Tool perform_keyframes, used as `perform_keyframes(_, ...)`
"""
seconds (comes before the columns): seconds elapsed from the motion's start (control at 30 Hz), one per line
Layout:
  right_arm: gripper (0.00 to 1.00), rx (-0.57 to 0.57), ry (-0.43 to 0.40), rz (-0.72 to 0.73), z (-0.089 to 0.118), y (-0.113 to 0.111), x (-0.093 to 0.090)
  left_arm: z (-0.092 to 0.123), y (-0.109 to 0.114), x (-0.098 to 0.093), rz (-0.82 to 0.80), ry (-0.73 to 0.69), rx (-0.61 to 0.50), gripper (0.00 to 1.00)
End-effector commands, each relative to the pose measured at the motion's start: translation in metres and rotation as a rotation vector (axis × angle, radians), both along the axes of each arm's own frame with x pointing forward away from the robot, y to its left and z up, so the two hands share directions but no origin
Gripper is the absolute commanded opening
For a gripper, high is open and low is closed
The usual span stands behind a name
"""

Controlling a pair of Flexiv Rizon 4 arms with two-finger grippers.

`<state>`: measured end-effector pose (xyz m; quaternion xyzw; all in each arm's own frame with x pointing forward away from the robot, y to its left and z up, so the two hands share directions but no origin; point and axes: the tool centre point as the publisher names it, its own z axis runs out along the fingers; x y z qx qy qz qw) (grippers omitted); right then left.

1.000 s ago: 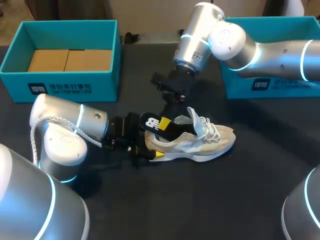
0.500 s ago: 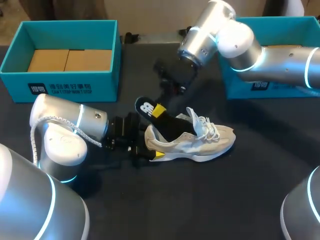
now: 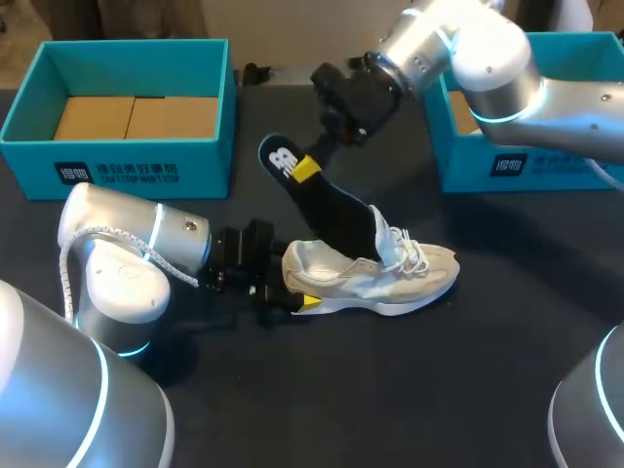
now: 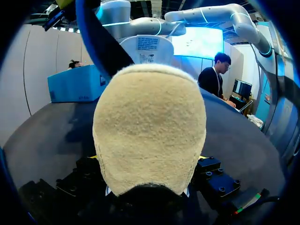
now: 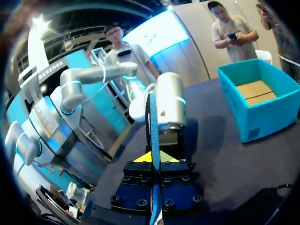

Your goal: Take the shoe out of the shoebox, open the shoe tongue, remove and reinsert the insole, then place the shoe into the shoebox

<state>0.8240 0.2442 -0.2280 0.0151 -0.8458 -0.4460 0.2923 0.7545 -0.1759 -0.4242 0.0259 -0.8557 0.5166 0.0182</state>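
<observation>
Shoe: The beige shoe (image 3: 390,278) stands on its sole on the dark table (image 3: 409,390), outside both boxes. Its toe points to the robot's right and its heel faces the left arm (image 3: 136,239).

Left gripper: The left gripper (image 3: 291,294) is clamped on the shoe's heel at table level. In the left wrist view a sliver of yellow tip sits tight against each side of the suede heel, which fills most of that view.

Insole: The dark insole (image 3: 327,205) slants up out of the shoe's mouth. Its front end is inside the shoe and its heel end, which bears a white mark, is high over the table and leans toward the left box.

Right gripper: The right gripper (image 3: 310,168), at the end of the right arm (image 3: 487,68), pinches the insole near its raised heel end. The right wrist view shows the insole edge-on, squeezed between the two yellow tips.

Tongue and laces: The white tongue (image 3: 378,229) stands up just beside the insole. The white laces (image 3: 409,255) lie loose over the upper.

Left box: The left box (image 3: 117,166) is teal and open and sits at the table's far left, well apart from the shoe. Brown cardboard (image 3: 136,117) lies on its floor.

Right box: The right box (image 3: 546,166) is teal and sits at the far right, partly hidden behind the right arm.
</observation>
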Motion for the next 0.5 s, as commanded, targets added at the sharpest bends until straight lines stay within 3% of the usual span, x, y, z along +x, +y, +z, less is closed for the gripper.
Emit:
perform_keyframes(0.03,0.00,0.022,-0.060,-0.120,0.009,-0.004,-0.003,-0.003,-0.001,-0.001,-0.001,0.001,0.003,0.00)
perform_keyframes(0.27,0.00,0.087,-0.030,-0.239,0.028,-0.008,0.008,-0.003,-0.001,-0.001,-0.001,0.001,0.003,0.00)
perform_keyframes(0.5,0.00,0.127,-0.052,-0.254,0.050,-0.016,0.028,-0.003,-0.001,-0.001,-0.001,0.001,0.003,0.00)
